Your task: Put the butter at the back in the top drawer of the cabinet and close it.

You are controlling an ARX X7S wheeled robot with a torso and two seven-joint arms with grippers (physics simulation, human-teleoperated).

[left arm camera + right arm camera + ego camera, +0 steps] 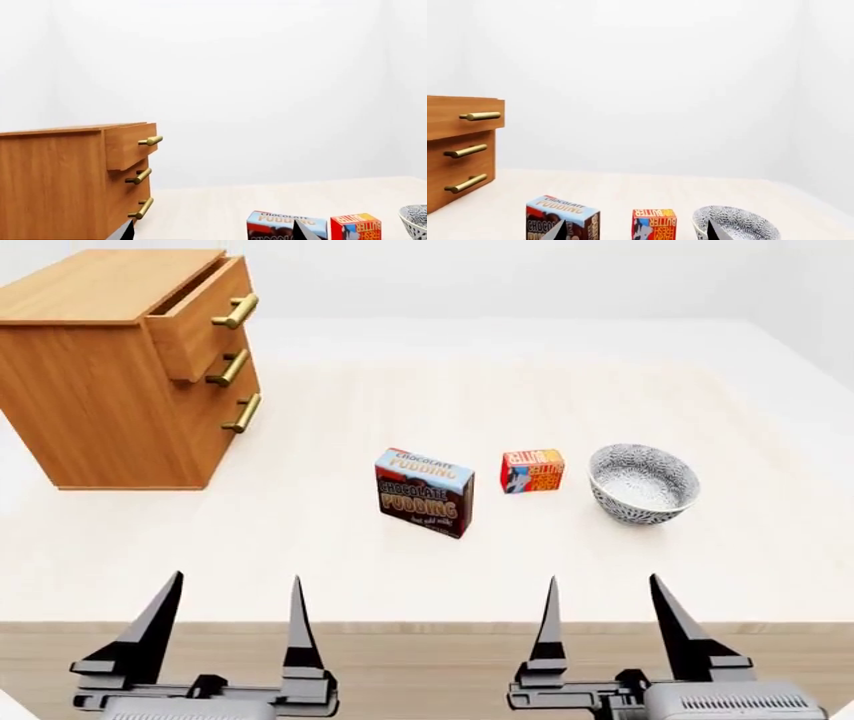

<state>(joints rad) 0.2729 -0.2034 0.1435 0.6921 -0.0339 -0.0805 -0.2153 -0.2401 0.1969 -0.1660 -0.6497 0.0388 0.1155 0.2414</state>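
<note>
The butter [533,471], a small red-and-orange box, stands mid-table between the pudding box and the bowl; it also shows in the wrist views [355,226] [654,224]. The wooden cabinet [94,380] sits at the far left, its top drawer [200,315] pulled out a little, brass handle forward; the drawer shows too in the left wrist view [130,145] and right wrist view [464,117]. My left gripper [230,615] and right gripper [603,615] hover near the table's front edge, both open and empty, well short of the butter.
A blue-and-brown Chocolate Pudding box [424,491] stands left of the butter. A patterned bowl [643,483] sits to its right. Two lower drawers [220,390] are closed. The table's front edge [427,624] runs just behind my fingertips.
</note>
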